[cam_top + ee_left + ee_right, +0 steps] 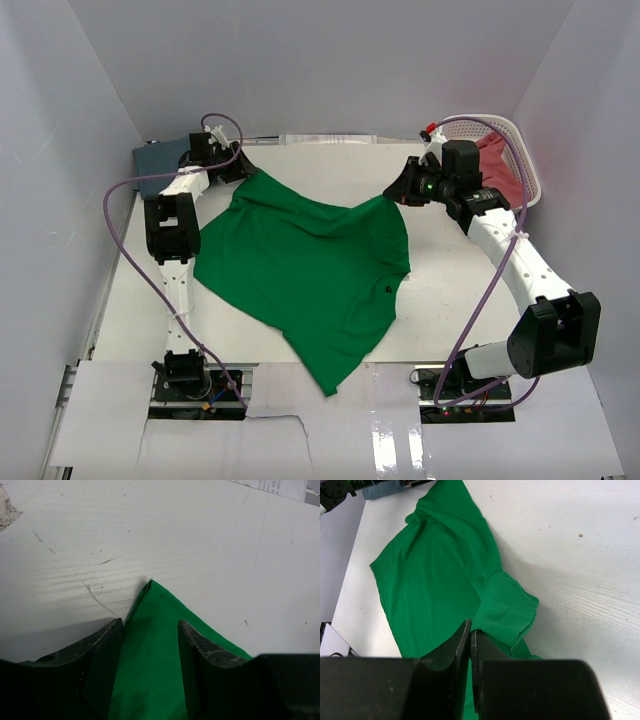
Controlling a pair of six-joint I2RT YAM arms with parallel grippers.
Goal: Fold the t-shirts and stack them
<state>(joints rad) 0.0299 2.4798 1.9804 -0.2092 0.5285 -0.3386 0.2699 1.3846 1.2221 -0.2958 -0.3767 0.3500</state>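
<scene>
The green shirt (310, 270) lies spread mid-table (450, 300), one corner past the front edge, with bare room to its right. The left gripper (150, 624) gapes around its far-left corner; the right gripper (470, 628) pinches a sleeve. There are three shirts: green, the blue shirt (158, 160) far-left, and the red shirt (500, 162) in one basket (532, 165).

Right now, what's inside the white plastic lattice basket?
A bunched pinkish red cloth t-shirt lies in the white plastic lattice basket. The right arm hides the basket's left part, and whatever lies under the cloth cannot be seen.
</scene>
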